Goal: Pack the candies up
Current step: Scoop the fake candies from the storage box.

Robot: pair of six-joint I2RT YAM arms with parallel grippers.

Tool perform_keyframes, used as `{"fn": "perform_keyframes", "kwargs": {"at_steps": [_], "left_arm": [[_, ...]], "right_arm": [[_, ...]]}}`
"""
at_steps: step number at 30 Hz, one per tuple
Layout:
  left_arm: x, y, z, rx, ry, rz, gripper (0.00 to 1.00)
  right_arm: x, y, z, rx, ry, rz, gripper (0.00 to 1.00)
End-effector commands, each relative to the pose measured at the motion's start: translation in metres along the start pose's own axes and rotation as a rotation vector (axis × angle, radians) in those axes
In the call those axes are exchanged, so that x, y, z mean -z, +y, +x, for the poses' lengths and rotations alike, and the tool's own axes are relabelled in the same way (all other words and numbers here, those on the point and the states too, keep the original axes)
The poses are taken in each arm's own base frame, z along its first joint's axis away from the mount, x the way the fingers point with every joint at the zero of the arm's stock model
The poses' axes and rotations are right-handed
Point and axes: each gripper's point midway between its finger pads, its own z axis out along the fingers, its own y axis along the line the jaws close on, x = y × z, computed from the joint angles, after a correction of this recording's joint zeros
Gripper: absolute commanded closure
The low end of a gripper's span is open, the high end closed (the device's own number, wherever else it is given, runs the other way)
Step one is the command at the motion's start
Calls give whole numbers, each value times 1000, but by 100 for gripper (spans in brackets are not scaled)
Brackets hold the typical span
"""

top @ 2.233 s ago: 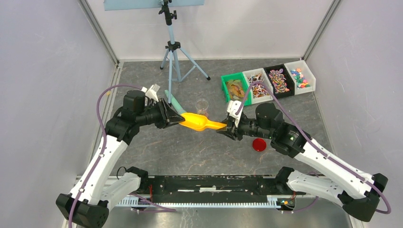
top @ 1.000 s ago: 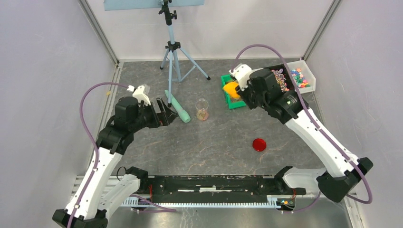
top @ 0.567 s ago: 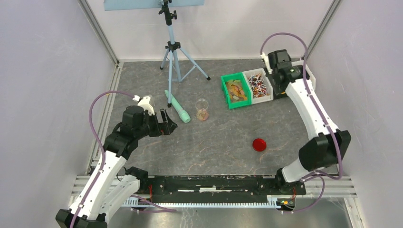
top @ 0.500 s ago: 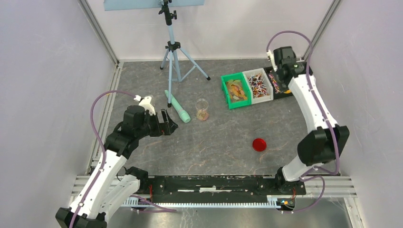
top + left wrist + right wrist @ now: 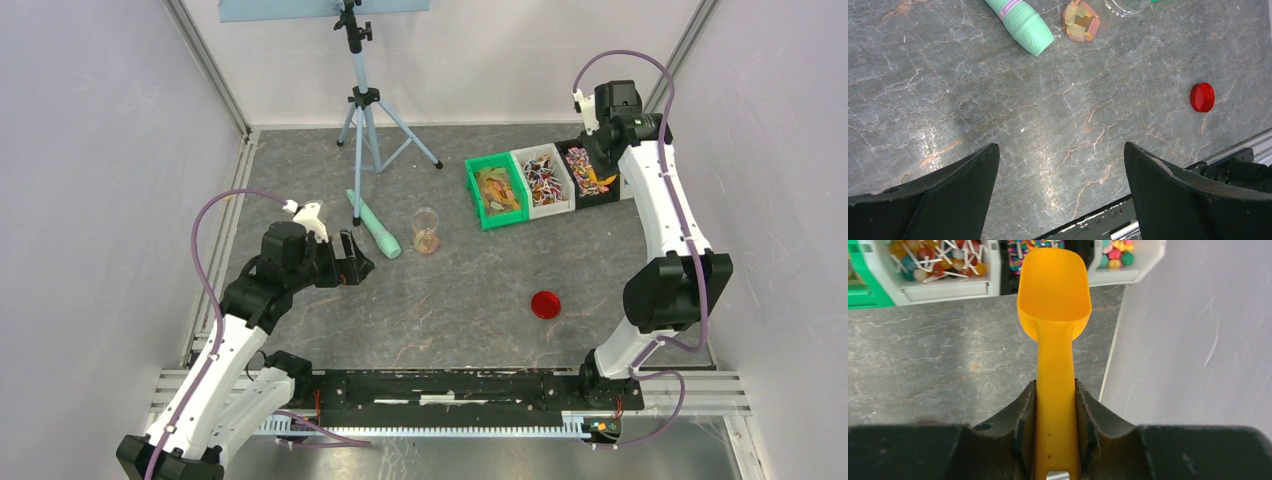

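The candies point(image 5: 543, 178) lie sorted in a row of bins at the back right, and show at the top of the right wrist view as lollipops point(image 5: 943, 260) and small round sweets point(image 5: 1118, 250). A few candies point(image 5: 1080, 20) sit in the bottom of a clear cup point(image 5: 426, 230). My right gripper point(image 5: 1055, 387) is shut on the handle of an orange scoop point(image 5: 1054, 290). The scoop's empty bowl hovers just in front of the black bin point(image 5: 588, 172). My left gripper point(image 5: 1060, 165) stands wide open over bare table, holding nothing.
A mint-green cylinder point(image 5: 374, 226) lies just left of the cup, close to the left gripper point(image 5: 350, 260). A red round lid point(image 5: 545, 304) lies on the table at the front right. A tripod point(image 5: 365, 110) stands at the back. The right wall point(image 5: 1198, 340) is close beside the scoop.
The right arm has swung the scoop from over the middle of the table to the far right, by the black bin. The left arm has drawn back a little, away from the cylinder.
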Motion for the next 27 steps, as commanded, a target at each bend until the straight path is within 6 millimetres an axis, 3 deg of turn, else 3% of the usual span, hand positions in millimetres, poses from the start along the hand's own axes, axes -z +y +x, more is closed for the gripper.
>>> {"fn": "perform_keyframes", "kwargs": {"at_steps": [1, 9, 18, 27], "left_arm": [[1, -3, -14, -62, -46, 13, 0], [1, -4, -13, -63, -41, 17, 0], [5, -4, -15, -67, -60, 15, 0], [8, -2, -18, -69, -78, 0, 0]], "right_arm": [[20, 14, -16, 4, -116, -98, 100], [17, 31, -9, 41, -102, -142, 100], [19, 77, -7, 129, -92, -206, 100], [8, 85, -19, 144, -59, -206, 100]]}}
